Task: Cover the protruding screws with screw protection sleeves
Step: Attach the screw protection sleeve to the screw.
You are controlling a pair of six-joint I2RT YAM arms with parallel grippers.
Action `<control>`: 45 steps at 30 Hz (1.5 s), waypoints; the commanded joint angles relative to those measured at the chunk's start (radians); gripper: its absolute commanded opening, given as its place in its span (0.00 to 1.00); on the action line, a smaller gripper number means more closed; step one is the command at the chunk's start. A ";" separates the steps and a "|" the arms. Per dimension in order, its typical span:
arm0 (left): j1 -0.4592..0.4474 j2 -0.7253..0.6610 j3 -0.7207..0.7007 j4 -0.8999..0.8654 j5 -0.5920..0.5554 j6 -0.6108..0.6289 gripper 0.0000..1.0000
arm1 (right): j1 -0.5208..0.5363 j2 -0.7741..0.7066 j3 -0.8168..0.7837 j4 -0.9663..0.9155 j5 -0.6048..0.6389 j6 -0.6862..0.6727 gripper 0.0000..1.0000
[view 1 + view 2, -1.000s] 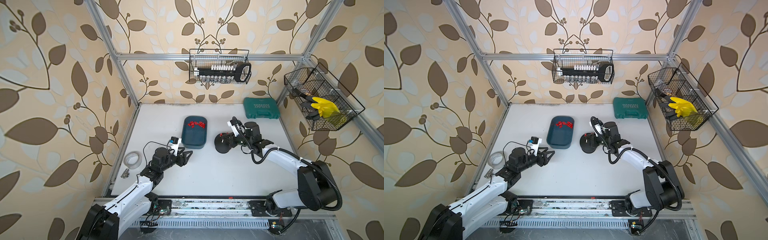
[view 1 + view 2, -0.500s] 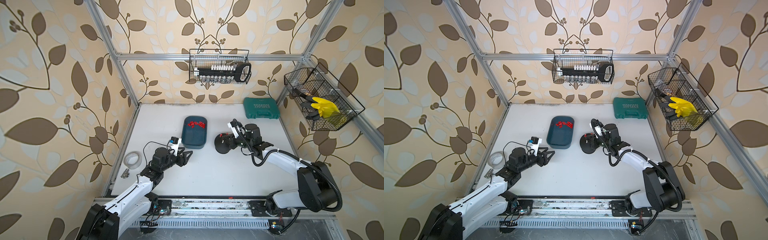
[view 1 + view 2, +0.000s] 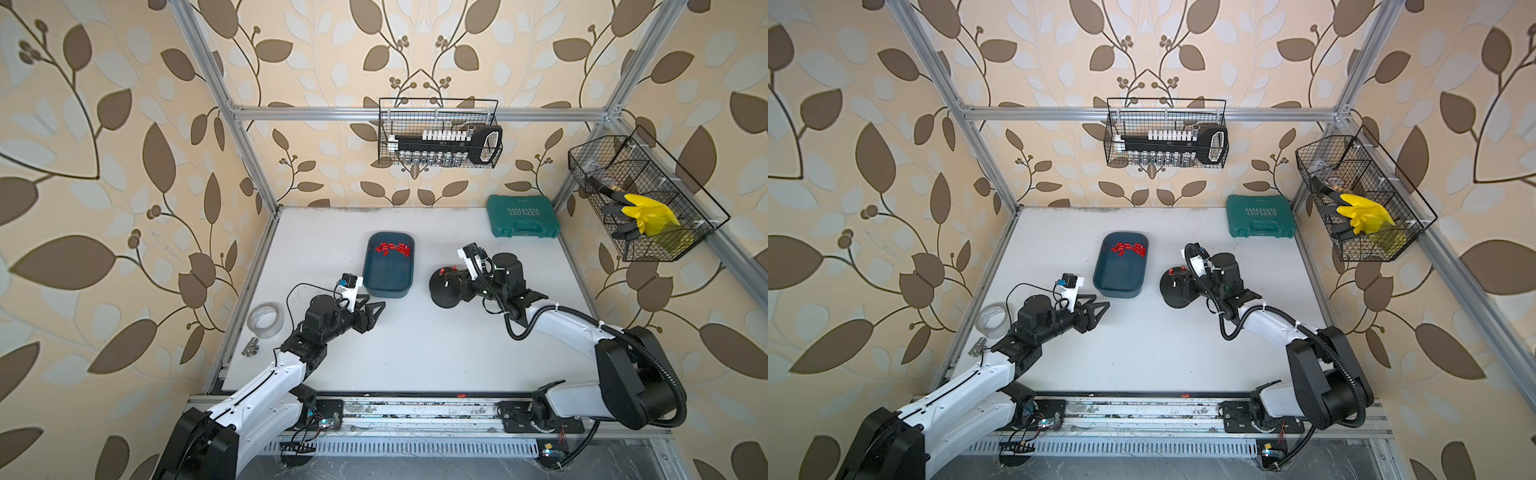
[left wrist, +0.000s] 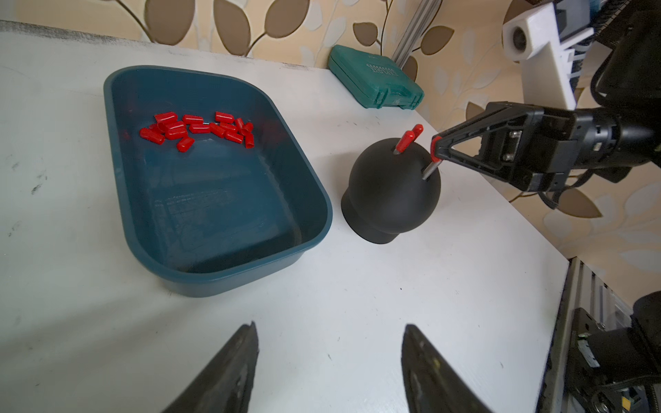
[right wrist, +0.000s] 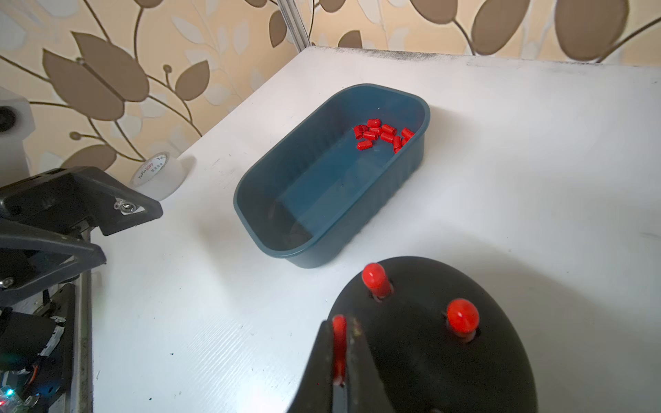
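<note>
Top views: my left gripper (image 3: 374,305) hovers over the white table (image 3: 415,353) just beside the blue tray (image 3: 388,293), jaws spread, nothing between them. My right gripper (image 3: 455,282) is at the black dome base (image 3: 444,298).

Left wrist: loose screw protection sleeves (image 4: 200,130) lie heaped at one end of the tray. Right gripper is clenched on one red sleeve (image 4: 434,144), which meets the tip of a bare protruding screw (image 4: 428,171) slanting out of the dome; possibly just started onto it. Two capped screws (image 4: 406,139) stand nearby.

Right wrist: the held sleeve shows as a red strip pinched between my fingers (image 5: 361,357)
</note>
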State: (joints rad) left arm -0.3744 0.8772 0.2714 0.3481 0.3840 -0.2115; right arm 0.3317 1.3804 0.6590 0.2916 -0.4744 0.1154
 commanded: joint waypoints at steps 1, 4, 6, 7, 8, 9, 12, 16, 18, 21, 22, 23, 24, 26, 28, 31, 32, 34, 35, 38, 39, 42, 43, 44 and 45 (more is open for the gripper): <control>-0.008 -0.006 -0.005 0.035 -0.004 0.017 0.66 | -0.001 -0.015 -0.049 -0.058 0.045 0.000 0.09; -0.008 -0.005 -0.005 0.037 -0.004 0.017 0.66 | -0.001 -0.025 -0.066 -0.043 0.053 0.003 0.10; -0.008 -0.004 -0.004 0.038 -0.003 0.017 0.66 | 0.000 -0.028 -0.073 -0.037 0.055 0.007 0.11; -0.008 -0.004 -0.004 0.038 -0.002 0.017 0.66 | 0.000 -0.030 -0.081 -0.028 0.056 0.009 0.12; -0.008 -0.004 -0.005 0.038 -0.002 0.017 0.66 | 0.000 -0.033 -0.085 -0.023 0.059 0.011 0.12; -0.008 -0.002 -0.005 0.038 -0.002 0.017 0.66 | 0.000 -0.033 -0.088 -0.022 0.059 0.011 0.12; -0.008 0.002 -0.003 0.039 0.000 0.017 0.66 | -0.001 -0.040 -0.099 -0.015 0.064 0.009 0.12; -0.008 0.003 -0.002 0.040 -0.002 0.017 0.66 | 0.000 -0.049 -0.114 -0.005 0.068 0.009 0.12; -0.008 0.005 -0.002 0.039 -0.002 0.017 0.67 | -0.002 -0.049 -0.117 -0.003 0.068 0.009 0.13; -0.008 0.005 -0.002 0.040 -0.002 0.017 0.67 | -0.001 -0.061 -0.131 0.004 0.072 0.013 0.16; -0.008 0.006 -0.002 0.040 -0.002 0.018 0.67 | 0.000 -0.067 -0.133 0.004 0.071 0.013 0.18; -0.008 0.005 -0.003 0.040 -0.002 0.018 0.67 | 0.000 -0.074 -0.133 0.002 0.068 0.013 0.20; -0.008 0.006 -0.002 0.040 -0.002 0.017 0.67 | 0.000 -0.081 -0.131 -0.004 0.065 0.013 0.24; -0.008 0.006 -0.003 0.040 -0.002 0.017 0.68 | -0.001 -0.109 -0.131 -0.014 0.069 0.013 0.26; -0.008 0.006 -0.001 0.039 -0.002 0.018 0.68 | -0.001 -0.137 -0.133 -0.023 0.078 0.009 0.30; -0.008 0.004 -0.002 0.038 -0.001 0.019 0.68 | -0.001 -0.171 -0.114 -0.059 0.077 0.005 0.36; -0.008 0.004 -0.001 0.037 -0.003 0.018 0.68 | 0.000 -0.182 -0.105 -0.075 0.075 0.004 0.38; -0.008 0.003 -0.002 0.038 -0.003 0.020 0.68 | 0.000 -0.205 -0.085 -0.107 0.077 0.003 0.41; -0.008 0.002 -0.002 0.036 -0.004 0.020 0.68 | -0.001 -0.222 -0.075 -0.123 0.073 0.004 0.42; -0.008 0.005 -0.002 0.038 -0.009 0.018 0.68 | 0.000 -0.278 -0.046 -0.159 0.083 0.029 0.44; -0.008 0.009 -0.001 0.041 -0.012 0.016 0.68 | -0.002 -0.290 -0.038 -0.170 0.115 0.057 0.45; -0.009 0.033 0.012 0.029 -0.027 0.013 0.67 | -0.018 -0.293 0.035 -0.283 0.239 0.210 0.57; -0.009 0.044 0.020 0.018 -0.035 0.012 0.67 | -0.035 -0.275 0.077 -0.348 0.248 0.268 0.57; -0.009 0.054 0.029 0.010 -0.034 0.011 0.67 | -0.050 -0.247 0.130 -0.426 0.238 0.323 0.59; -0.010 0.059 0.037 0.005 -0.035 0.011 0.66 | -0.064 -0.217 0.181 -0.500 0.199 0.354 0.62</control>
State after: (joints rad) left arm -0.3744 0.9222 0.2722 0.3458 0.3714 -0.2115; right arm 0.2974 1.1175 0.7376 -0.0113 -0.3065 0.3065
